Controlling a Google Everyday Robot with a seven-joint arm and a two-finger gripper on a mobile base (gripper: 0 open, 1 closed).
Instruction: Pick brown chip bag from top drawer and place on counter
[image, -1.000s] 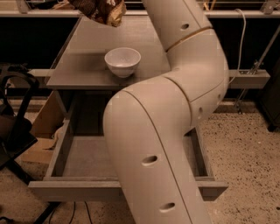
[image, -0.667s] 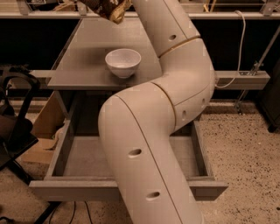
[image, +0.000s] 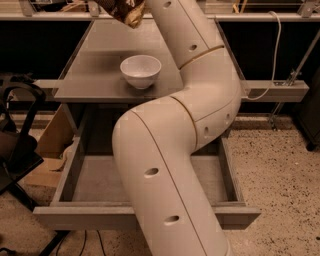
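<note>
Now the crinkled brown chip bag (image: 121, 10) has drifted slightly right and hangs high above the flat grey surface (image: 95, 70), behind the round white bowl (image: 141, 71). It is clear of the open grey top drawer (image: 95, 180). Your end effector is past the top edge, so you cannot tell its grip.

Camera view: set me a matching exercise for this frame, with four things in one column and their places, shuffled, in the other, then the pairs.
Things:
1 brown chip bag
2 white bowl
3 top drawer
4 cardboard box

Places:
A pulled open, below the counter
B standing on the counter
C on the floor, left of the drawer
D at the picture's top edge, over the counter's far end

Pairs: 1-D, 2-B, 3-A, 4-C.

The gripper is out of view, beyond the top edge.
</note>
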